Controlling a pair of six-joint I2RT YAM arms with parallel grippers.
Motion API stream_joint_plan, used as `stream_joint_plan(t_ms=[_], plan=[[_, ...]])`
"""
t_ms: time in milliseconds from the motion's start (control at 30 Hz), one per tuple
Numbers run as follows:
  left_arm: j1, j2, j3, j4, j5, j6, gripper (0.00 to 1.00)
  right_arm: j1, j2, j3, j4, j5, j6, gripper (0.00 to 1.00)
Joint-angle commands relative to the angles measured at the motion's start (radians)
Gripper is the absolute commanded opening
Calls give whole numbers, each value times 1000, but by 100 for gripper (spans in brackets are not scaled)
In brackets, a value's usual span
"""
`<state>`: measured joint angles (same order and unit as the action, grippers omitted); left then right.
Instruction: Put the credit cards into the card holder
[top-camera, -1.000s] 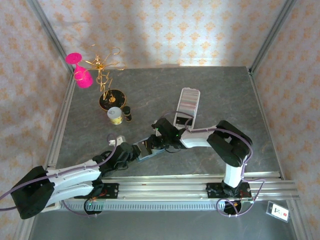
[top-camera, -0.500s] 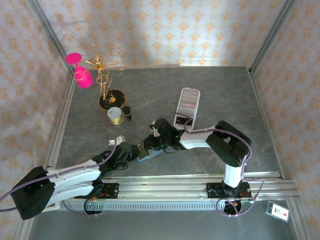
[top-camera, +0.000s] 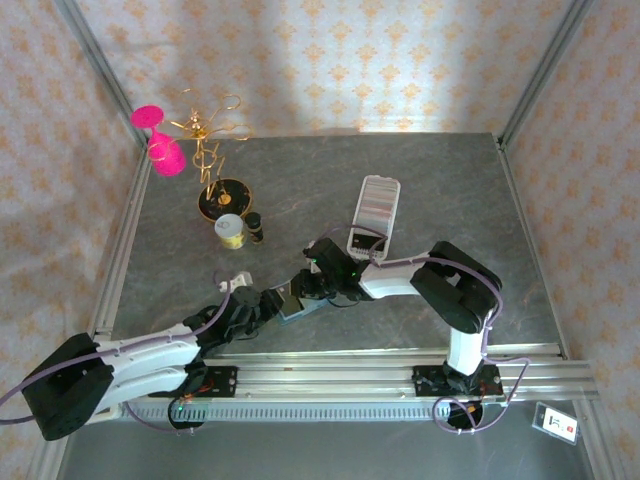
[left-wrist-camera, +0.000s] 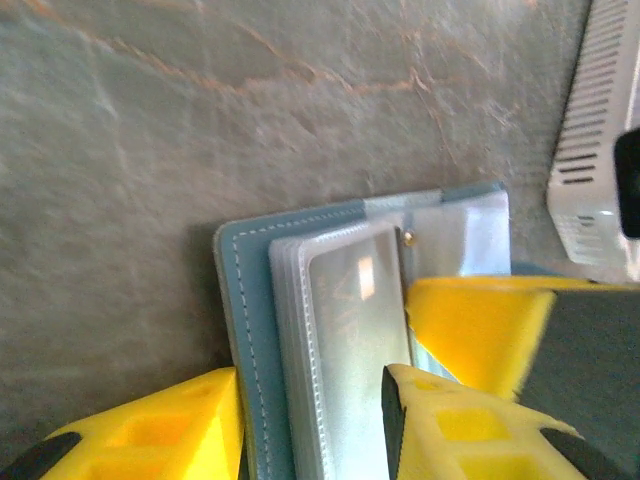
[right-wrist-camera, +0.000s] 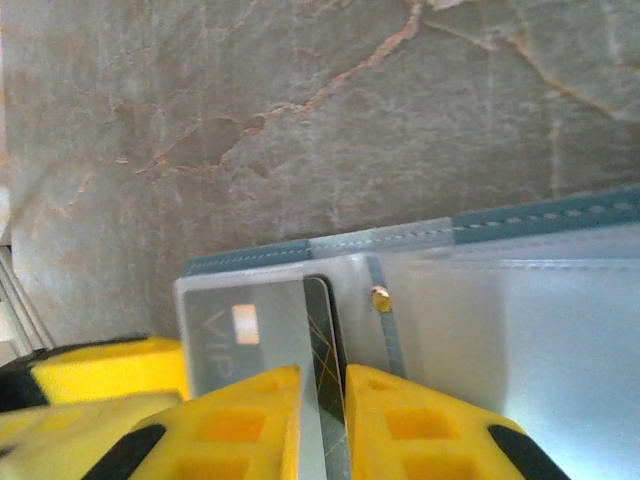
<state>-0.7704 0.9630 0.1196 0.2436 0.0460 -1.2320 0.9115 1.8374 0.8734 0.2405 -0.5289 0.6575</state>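
The teal card holder (left-wrist-camera: 235, 300) lies open on the grey table, its clear sleeves (left-wrist-camera: 345, 330) facing up. It shows between the two grippers in the top view (top-camera: 293, 306). My left gripper (left-wrist-camera: 312, 375) straddles its left half, one finger against the teal cover and the other on the sleeve stack. My right gripper (right-wrist-camera: 322, 372) is shut on a dark credit card (right-wrist-camera: 330, 350) with gold lines, lying flat with most of it inside a sleeve pocket. Its VIP print shows through the sleeve. More credit cards (top-camera: 375, 205) stand in a striped row in the white tray (top-camera: 383, 180).
A gold jewelry stand (top-camera: 213, 190), a pink wine glass, a small jar (top-camera: 230, 230) and a dark bottle (top-camera: 256, 228) stand at the back left. Metal rails (top-camera: 400, 365) run along the near edge. Frame posts and patterned walls enclose the table.
The right gripper has barely moved. The left gripper has crept forward and its jaws have narrowed around the holder.
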Motion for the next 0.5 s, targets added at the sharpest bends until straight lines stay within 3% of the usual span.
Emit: stream_joint_plan(t_ms=[0,233,467], plan=[[-5,-48,-11,148,91,-38,38,6,30,-29,-1,18,8,18],[-7,-82,-22,145,71,-54,35,7,-5,-71,50,18,39,18],[-6,-27,-8,69,62,-37,24,7,-53,-81,63,62,55,18]])
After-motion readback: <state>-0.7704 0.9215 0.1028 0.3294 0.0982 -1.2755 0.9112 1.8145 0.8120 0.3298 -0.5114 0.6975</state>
